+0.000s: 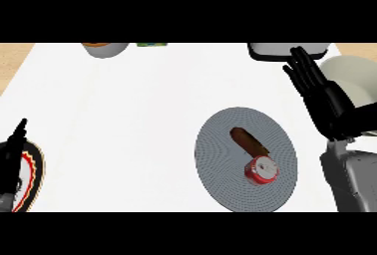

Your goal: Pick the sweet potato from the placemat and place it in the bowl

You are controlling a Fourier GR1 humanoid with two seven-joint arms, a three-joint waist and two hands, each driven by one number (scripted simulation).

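Head view: sweet potato (249,141) lies mid-placemat (221,174); right robot hand (318,87) open beyond its edge.

Kitchen: white counter (132,109), placemat (221,144), tableware.

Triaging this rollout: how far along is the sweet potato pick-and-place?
Done: nothing visible yet. The sweet potato lies on the round grey placemat, beside a red can.
In hand: the right hand is open, fingers straight, up and to the right of the placemat, holding nothing. The left hand shows at the left edge over a plate.
Left: grasp, lift, carry to the bowl at the right edge, release.
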